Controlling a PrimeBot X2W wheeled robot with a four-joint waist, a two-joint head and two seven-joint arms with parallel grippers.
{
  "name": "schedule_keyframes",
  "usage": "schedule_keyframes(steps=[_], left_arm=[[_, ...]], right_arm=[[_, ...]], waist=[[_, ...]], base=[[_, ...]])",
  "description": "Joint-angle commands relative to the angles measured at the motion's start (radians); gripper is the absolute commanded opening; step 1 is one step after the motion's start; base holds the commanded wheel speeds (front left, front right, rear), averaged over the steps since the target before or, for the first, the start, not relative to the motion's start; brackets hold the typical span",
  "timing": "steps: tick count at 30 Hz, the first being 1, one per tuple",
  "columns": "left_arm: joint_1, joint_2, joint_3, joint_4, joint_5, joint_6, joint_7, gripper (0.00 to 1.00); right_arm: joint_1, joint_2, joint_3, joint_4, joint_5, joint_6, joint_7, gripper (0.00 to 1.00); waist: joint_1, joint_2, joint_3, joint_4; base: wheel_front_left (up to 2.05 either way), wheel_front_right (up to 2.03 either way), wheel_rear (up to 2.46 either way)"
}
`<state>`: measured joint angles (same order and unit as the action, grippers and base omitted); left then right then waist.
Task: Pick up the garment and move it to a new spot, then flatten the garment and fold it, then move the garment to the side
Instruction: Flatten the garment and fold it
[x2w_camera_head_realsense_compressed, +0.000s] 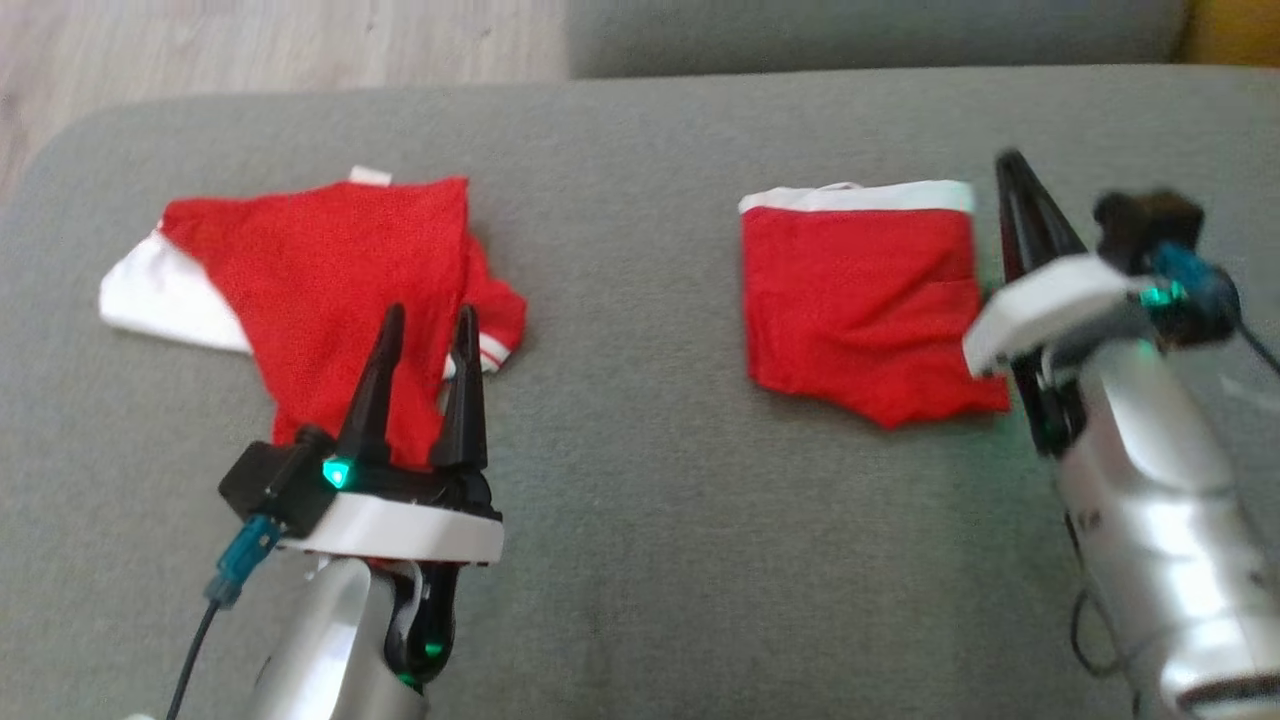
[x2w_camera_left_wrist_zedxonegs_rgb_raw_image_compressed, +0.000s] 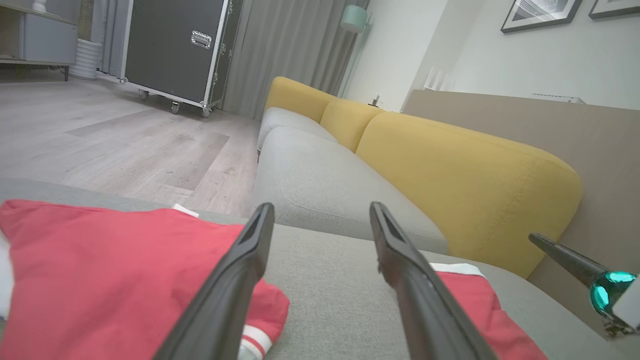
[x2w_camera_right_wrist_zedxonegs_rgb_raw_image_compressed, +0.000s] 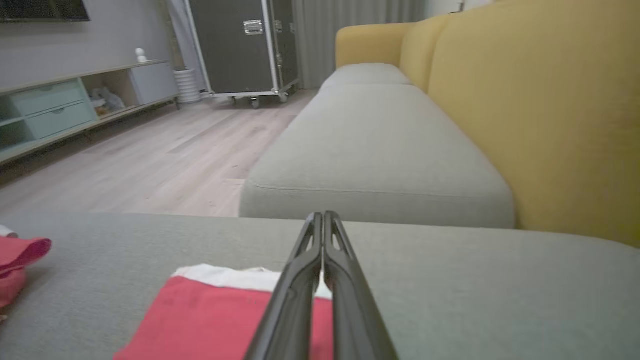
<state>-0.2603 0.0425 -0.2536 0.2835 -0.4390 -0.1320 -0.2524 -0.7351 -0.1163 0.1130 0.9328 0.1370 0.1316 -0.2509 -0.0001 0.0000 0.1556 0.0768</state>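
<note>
The left fingers (x2w_camera_head_realsense_compressed: 380, 380) stand spread wide apart with nothing between them. The loose garment (x2w_camera_head_realsense_compressed: 330, 260), red with white parts, lies crumpled on the grey cushion (x2w_camera_head_realsense_compressed: 640, 560) under and ahead of these fingers, spreading out to their left. In the left wrist view, the left-hand finger (x2w_camera_left_wrist_zedxonegs_rgb_raw_image_compressed: 240, 270) crosses the garment's (x2w_camera_left_wrist_zedxonegs_rgb_raw_image_compressed: 100, 270) striped hem, and bare cushion shows in the gap between the two. Whether they touch the cloth cannot be told.

The right fingers (x2w_camera_head_realsense_compressed: 1020, 215) are pressed together and grip nothing. The folded garment (x2w_camera_head_realsense_compressed: 860, 300) lies flat just to their left, its right edge close beside them and its white band at the far end, near their tips. In the right wrist view the band runs behind the closed fingers (x2w_camera_right_wrist_zedxonegs_rgb_raw_image_compressed: 320, 260), with the red cloth (x2w_camera_right_wrist_zedxonegs_rgb_raw_image_compressed: 215, 320) to their left.
</note>
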Motion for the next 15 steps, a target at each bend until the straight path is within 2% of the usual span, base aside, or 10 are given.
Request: schedule_keyframes(steps=[1, 3, 4, 5, 6, 15], left_arm=[[-0.015, 0.008, 0.041, -0.037, 0.01, 0.001, -0.009, 1.0], [-0.004, 0.008, 0.047, -0.037, 0.015, 0.001, -0.009, 1.0], [0.005, 0.008, 0.053, -0.035, 0.019, 0.001, -0.009, 1.0], [0.01, 0.008, 0.057, -0.035, 0.02, 0.001, -0.009, 1.0], [0.015, 0.008, 0.062, -0.035, 0.021, 0.001, -0.009, 1.0], [0.057, 0.008, 0.087, -0.039, 0.031, 0.001, -0.009, 1.0]], right_arm=[[0.037, 0.007, 0.001, -0.048, -0.017, -0.001, -0.011, 0.0], [0.084, 0.007, -0.023, -0.095, -0.046, -0.001, -0.011, 0.0], [0.131, 0.012, -0.055, -0.144, -0.068, -0.001, -0.011, 0.05], [0.155, 0.016, -0.072, -0.173, -0.077, -0.001, -0.011, 0.71], [0.181, 0.022, -0.091, -0.201, -0.084, -0.001, -0.011, 1.0], [0.395, 0.064, -0.157, -0.411, -0.112, -0.001, -0.011, 1.0]], waist=[[0.0001, 0.0, -0.034, -0.037], [0.0001, 0.0, -0.047, -0.055], [0.0001, 0.0, -0.06, -0.07], [0.0001, 0.0, -0.065, -0.078], [0.0001, 0.0, -0.071, -0.085], [0.0001, 0.0, -0.096, -0.135]], base=[[0.0, 0.0, 0.0], [0.0, 0.0, 0.0], [0.0, 0.0, 0.0], [0.0, 0.0, 0.0], [0.0, 0.0, 0.0], [0.0, 0.0, 0.0]])
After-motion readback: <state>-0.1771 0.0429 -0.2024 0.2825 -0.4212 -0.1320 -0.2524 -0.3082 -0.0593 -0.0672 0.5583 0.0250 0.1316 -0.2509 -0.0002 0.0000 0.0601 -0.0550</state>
